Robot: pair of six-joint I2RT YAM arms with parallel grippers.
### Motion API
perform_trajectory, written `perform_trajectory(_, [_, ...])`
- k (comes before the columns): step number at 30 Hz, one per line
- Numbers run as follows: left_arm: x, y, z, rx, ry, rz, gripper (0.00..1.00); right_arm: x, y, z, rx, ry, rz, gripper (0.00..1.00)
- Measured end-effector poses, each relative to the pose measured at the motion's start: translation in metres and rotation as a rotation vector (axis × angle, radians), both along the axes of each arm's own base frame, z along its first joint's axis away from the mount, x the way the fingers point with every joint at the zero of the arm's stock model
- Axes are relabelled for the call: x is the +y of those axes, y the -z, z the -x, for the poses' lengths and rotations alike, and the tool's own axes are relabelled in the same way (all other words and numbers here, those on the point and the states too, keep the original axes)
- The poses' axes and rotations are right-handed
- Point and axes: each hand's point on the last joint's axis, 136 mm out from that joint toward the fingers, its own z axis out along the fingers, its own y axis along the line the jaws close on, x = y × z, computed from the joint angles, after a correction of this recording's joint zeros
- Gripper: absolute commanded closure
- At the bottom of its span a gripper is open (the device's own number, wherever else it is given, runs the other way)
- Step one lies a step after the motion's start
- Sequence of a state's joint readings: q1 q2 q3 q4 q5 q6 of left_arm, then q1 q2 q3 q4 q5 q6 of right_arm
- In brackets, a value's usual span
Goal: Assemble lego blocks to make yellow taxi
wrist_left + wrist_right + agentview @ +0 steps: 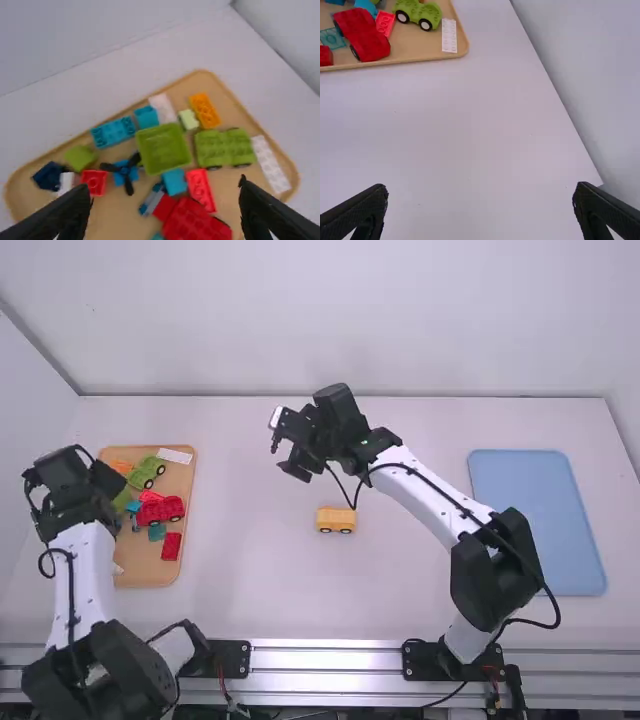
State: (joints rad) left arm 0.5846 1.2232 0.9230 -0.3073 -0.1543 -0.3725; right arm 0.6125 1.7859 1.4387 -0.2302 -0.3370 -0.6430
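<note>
On the bench, inside its edges, yellow car looks formed, perhaps needing more blocks; left hand and right hand are wide.

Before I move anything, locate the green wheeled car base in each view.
High view: the green wheeled car base is at left, near the tan tray's far right corner.
Left wrist view: between the open green box and the white plate.
Right wrist view: between a red studded brick and the white plate.
Shared landmark: white studded plate.
</note>
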Motion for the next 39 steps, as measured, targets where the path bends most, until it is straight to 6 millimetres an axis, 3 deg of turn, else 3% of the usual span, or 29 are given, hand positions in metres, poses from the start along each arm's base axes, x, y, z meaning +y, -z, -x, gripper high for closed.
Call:
perform_trajectory(6, [-0.003, 0.001, -0.041, 0.076, 0.063, 0.077, 0.13, 0.001, -0.001, -0.001, -0.012, -0.006, 0.000, 0.01])
perform_trajectory(10, [-0.003, 0.013, -0.067, 0.152, 0.082, 0.131, 0.13, 0.001, -0.001, -0.001, -0.014, -0.007, 0.000, 0.01])
perform_trajectory(17, [-0.027, 0.032, -0.116, 0.275, 0.171, 0.158, 0.04, 0.001, -0.002, -0.002, -0.019, -0.007, -0.003, 0.01])
perform_trajectory(22, [-0.040, 0.032, -0.137, 0.345, 0.194, 0.123, 0.12, 0.001, -0.002, -0.002, -0.020, -0.007, -0.003, 0.01])
perform_trajectory(26, [-0.029, 0.028, -0.138, 0.356, 0.209, 0.147, 0.13, 0.001, -0.002, -0.001, -0.018, -0.007, -0.003, 0.01])
perform_trajectory(31, [0.003, 0.028, -0.118, 0.394, 0.157, 0.195, 0.16, 0.001, -0.002, -0.001, -0.021, -0.009, -0.001, 0.01])
perform_trajectory(36, [0.035, 0.027, -0.114, 0.403, 0.139, 0.212, 0.16, 0.001, -0.002, -0.001, -0.021, -0.009, -0.001, 0.01])
perform_trajectory(39, [0.041, 0.033, -0.115, 0.430, 0.149, 0.225, 0.16, 0.001, -0.002, -0.001, -0.019, -0.009, -0.001, 0.01])
